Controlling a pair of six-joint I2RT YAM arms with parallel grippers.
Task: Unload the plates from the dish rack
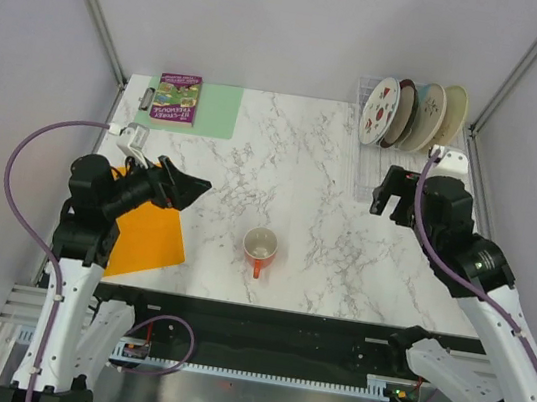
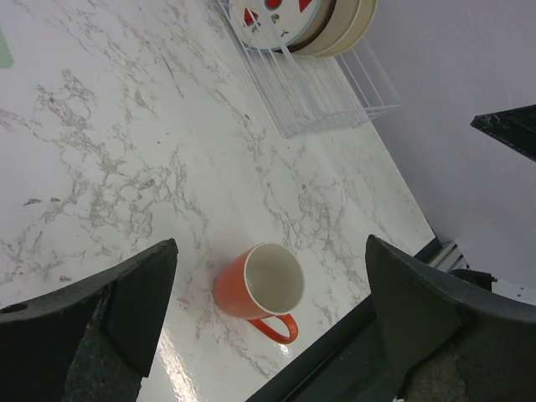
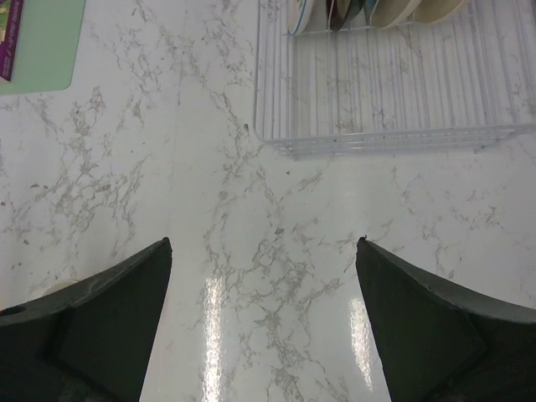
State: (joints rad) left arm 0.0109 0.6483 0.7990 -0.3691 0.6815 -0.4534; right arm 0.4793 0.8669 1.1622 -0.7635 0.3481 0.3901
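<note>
1. Four round plates stand on edge in a tight row, faces turned left, in the far end of the dish rack [image 1: 369,168]
2. From the rack's left side to its right they are:
   - the fruit-slice plate [image 1: 378,112], white with red slices
   - the maroon-rimmed plate [image 1: 401,110], with a tan centre
   - the sprigged cream plate [image 1: 427,114]
   - the pale yellow plate [image 1: 455,106], against the rack's right side
3. Each plate overlaps the next, so only the fruit-slice plate shows its whole face
4. The rack is a rectangle of thin white wire grid with low sides, lying flat on the marble table [image 1: 315,228]
5. The right gripper [image 1: 387,192] hovers at the rack's near left corner, its jaws spread wide and holding nothing; its wrist view shows bare marble between them and the rack's near side just beyond
6. The left gripper [image 1: 195,190] is well apart from the rack, off to its left, jaws likewise spread and holding nothing
7. An orange mug [image 1: 260,248] stands upright, well apart from the rack on its near left, white inside showing and handle pointing away from the rack
8. A green mat [image 1: 217,110] lies level with the rack's far end, well to its left, with a purple booklet [image 1: 177,97] on it
9. An orange sheet [image 1: 150,234] lies flat farthest left of the rack, partly under the left arm
</note>
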